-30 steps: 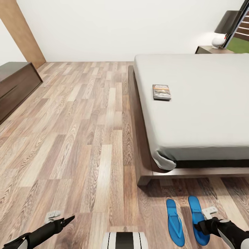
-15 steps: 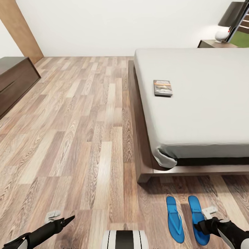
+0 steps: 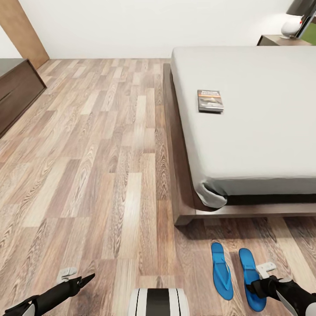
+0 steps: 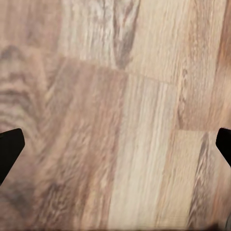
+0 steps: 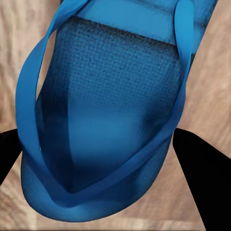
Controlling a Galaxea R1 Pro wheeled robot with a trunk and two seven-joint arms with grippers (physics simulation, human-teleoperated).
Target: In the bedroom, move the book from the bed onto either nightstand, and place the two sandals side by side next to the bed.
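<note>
So here's the layout, everything placed off the bed. It's the big low platform one with the grey mattress, taking up the right side of the head view. Out past its far corner sits a nightstand with a small white lamp on it. A second dark cabinet is well away across the wood floor, on the robot's left.

The book lies flat on the mattress, near the long edge facing the open floor, roughly halfway up the bed. Its long axis runs about parallel with that edge.

The two sandals are just off the foot of the bed, side by side, long axes pointing at the bed frame. The left sandal sits free on the floor; the right sandal is held in the right end effector.

In the right wrist view that sandal lies between the dark fingers, which are closed on either side of it, gripping it. The left end effector hangs over bare floor well to the left of the bed's foot, fingers wide apart with only planks between them.

My read: the right sandal still has to be placed and let go, and then there's the book. It lies forward and up from both arms, well out of reach from here. The right arm is on the bed's side, so I'd guess it gets the grab once the sandal is down and the base rolls closer along that edge.
</note>
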